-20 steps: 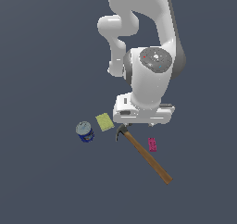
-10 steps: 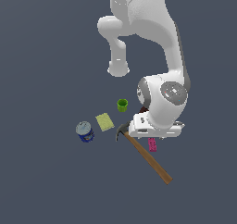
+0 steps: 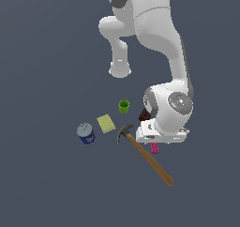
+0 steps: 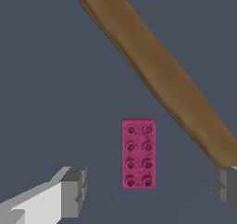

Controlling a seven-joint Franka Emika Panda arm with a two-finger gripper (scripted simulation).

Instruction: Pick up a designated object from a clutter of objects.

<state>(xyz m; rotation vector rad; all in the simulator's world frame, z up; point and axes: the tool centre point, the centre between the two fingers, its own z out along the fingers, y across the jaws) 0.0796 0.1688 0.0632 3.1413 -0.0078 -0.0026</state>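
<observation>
While the arm bends low over the counter [image 3: 42, 184], the gripper [image 4: 149, 190] hangs w/ its fingers [image 4: 73, 190] spread wide apart & nothing in them. In the wrist view the pink brick [image 4: 138, 153] lies flat on the counter betw. the 2 fingers, studs up, 2 rows of 4. It touches neither finger. The hammer's wooden handle [image 4: 157, 75] runs slantwise just beside the brick, not touching it, & one end reaches the other finger [image 4: 227, 183].

In the exterior view the pink brick [image 3: 154, 148] peeks out under the white hand, right next to the hammer [image 3: 146, 155]. The hammer's dark head points to the exterior view's left. Past the hand a bit of the dark red-brown brick [image 3: 144, 114] shows, mostly hidden by the arm. The green cup [image 3: 123, 106] stands upright near it. More to the exterior view's left lie the yellow-green pad [image 3: 106, 123] & then the blue can [image 3: 86, 133], close together but apart.
</observation>
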